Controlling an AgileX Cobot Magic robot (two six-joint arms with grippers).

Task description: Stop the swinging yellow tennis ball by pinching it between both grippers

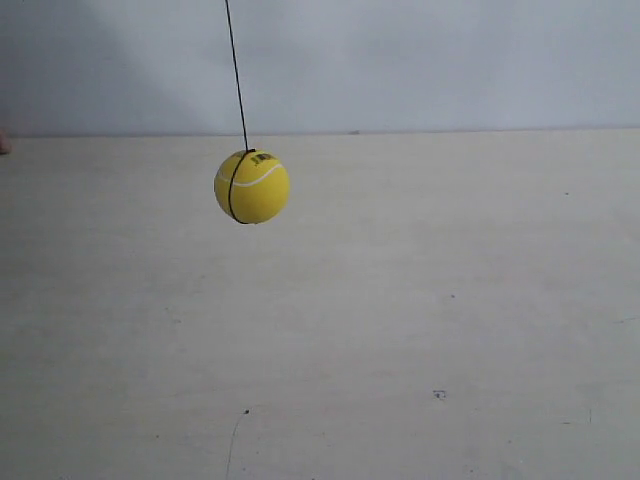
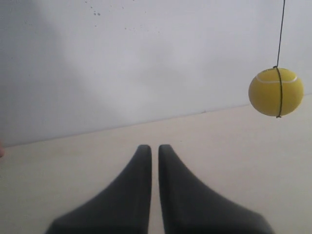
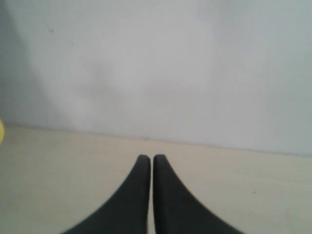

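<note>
The yellow tennis ball [image 1: 251, 186] hangs from a thin dark string [image 1: 236, 75] above the pale table, left of the exterior view's middle. No arm shows in that view. In the left wrist view the ball [image 2: 276, 91] hangs far off to one side of my left gripper [image 2: 154, 147], whose black pointed jaws stand shut with only a thin slit between them and nothing held. My right gripper [image 3: 148, 158] is shut and empty too; just a yellow sliver of the ball [image 3: 1, 131] shows at that frame's edge.
A pale beige table [image 1: 400, 330] with a few small dark specks runs back to a plain light wall [image 1: 450, 60]. Something small and pinkish [image 1: 4, 145] shows at the exterior view's left edge, at the table's far border.
</note>
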